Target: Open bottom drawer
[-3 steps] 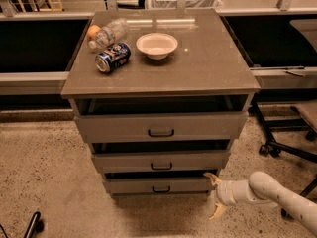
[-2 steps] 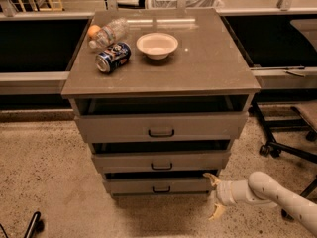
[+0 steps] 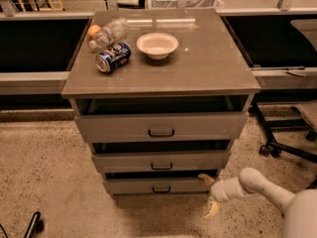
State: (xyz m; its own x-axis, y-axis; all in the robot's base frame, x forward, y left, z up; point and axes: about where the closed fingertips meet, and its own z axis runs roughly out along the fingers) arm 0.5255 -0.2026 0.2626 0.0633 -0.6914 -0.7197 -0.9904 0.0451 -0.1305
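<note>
Bottom drawer (image 3: 161, 185) just left of pincer (image 3: 208, 195)

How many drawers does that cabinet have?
3, stacked: the top drawer, the middle drawer and the bottom drawer. The gripper sits by the bottom drawer's right end, fingers open.

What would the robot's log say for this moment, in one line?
gripper: open, beside right end of bottom drawer | drawer handle: not held | cabinet top: soda can, bottle, bowl
</note>
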